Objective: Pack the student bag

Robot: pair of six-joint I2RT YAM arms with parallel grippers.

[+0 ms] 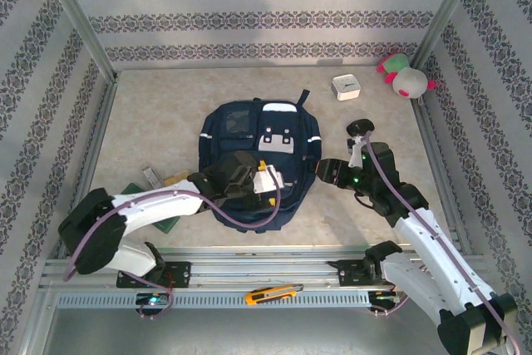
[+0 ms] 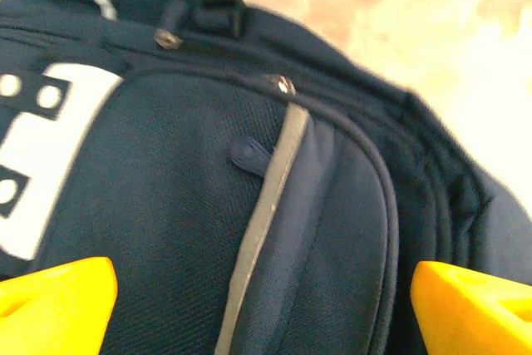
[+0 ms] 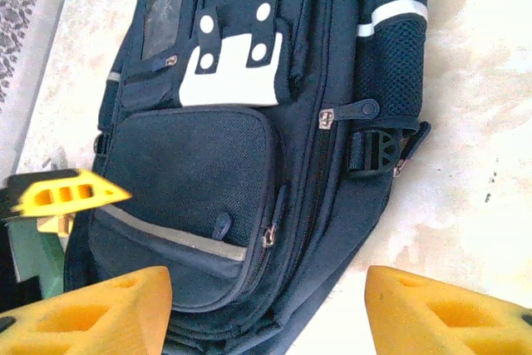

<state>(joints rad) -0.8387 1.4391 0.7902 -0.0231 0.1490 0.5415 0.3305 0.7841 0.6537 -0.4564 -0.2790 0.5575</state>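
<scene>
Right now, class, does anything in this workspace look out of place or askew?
Yes: an orange utility knife lies on the metal rail at the near edge, off the tabletop. The student bag lies flat and looks undamaged.

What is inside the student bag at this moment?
Its contents cannot be seen: the student bag lies front up on the table, and navy fabric covers the inside. The open left gripper hovers over the front pocket.
</scene>
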